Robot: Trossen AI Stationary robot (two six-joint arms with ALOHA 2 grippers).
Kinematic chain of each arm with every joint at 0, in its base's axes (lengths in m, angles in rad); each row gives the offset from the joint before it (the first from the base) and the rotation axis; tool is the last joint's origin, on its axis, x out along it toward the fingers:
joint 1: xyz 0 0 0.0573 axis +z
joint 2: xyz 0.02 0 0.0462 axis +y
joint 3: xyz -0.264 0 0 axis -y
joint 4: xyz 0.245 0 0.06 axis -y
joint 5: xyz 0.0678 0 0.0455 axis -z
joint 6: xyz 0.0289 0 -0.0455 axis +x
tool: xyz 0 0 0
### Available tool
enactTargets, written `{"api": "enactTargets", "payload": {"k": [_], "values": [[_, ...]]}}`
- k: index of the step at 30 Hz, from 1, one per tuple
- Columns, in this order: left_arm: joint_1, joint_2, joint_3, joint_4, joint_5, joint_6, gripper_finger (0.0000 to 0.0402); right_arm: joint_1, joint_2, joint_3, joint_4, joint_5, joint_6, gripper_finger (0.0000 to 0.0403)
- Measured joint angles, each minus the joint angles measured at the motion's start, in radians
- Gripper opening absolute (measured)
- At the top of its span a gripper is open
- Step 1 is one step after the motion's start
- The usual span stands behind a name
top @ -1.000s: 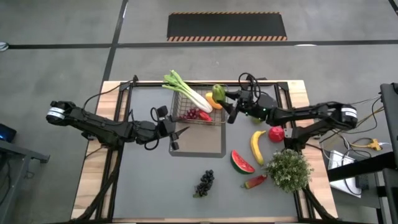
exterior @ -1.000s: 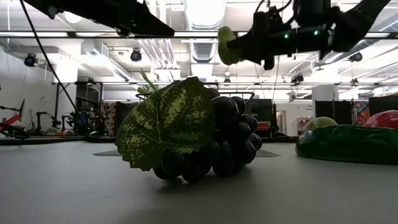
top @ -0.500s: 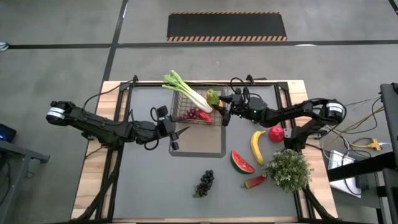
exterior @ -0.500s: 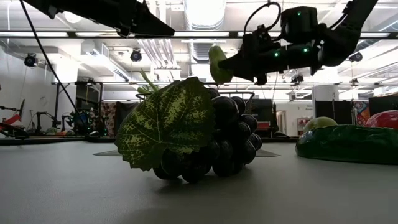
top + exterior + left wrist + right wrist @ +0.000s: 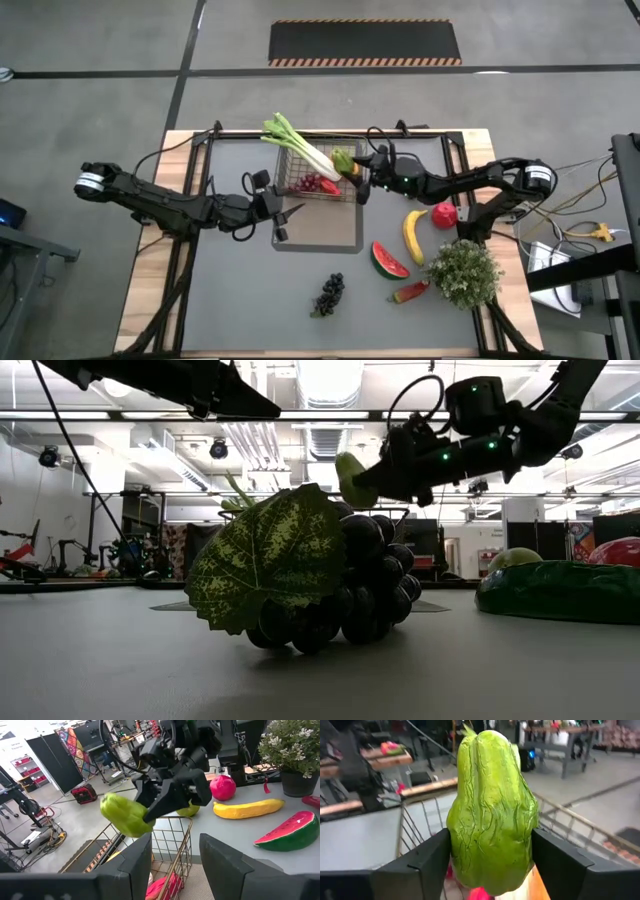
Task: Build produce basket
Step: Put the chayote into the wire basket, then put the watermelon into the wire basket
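Basket [image 5: 322, 176] near table's [image 5: 250, 290] far edge: leek [image 5: 297, 147] lies across its far-left corner, red produce inside, right gripper [image 5: 352, 172] w/ pear [image 5: 343, 158] over its right rim. Left gripper [image 5: 282, 219] hangs just off basket's near-left side. Right half crowded: banana [image 5: 413, 234], apple [image 5: 444, 214], melon [image 5: 390, 260], plant [image 5: 464, 272]. Near-left area open; only grapes [image 5: 330, 294] near the near edge.

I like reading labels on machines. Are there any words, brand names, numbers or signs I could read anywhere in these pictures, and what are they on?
None can be read.
Striped mat on the floor: only orange-and-black hazard stripes along its edges, no words.
Colourful patterned banner in the room behind: a pattern, no legible text.
Robot arms, wire basket and toy produce: no readable labels or numbers.
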Motion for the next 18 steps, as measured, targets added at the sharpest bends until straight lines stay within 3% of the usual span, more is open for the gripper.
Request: {"api": "enactTargets", "payload": {"k": [9,12,15,18], "values": [[0.000,0.001,0.000,0.000,0.000,-0.001,0.0148,0.000,-0.031,0.000,-0.094,0.042,0.029,0.0317],[-0.009,0.001,0.000,0.041,0.004,-0.090,0.0148,0.000,-0.079,0.000,-0.112,0.027,0.024,0.0318],[-0.055,0.014,0.003,0.160,0.079,-0.231,0.0148,0.002,-0.155,0.002,-0.116,-0.006,0.006,0.0308],[-0.119,0.055,0.003,0.189,0.100,-0.231,0.0148,0.002,-0.230,0.005,-0.108,-0.078,-0.055,0.0291]]}}
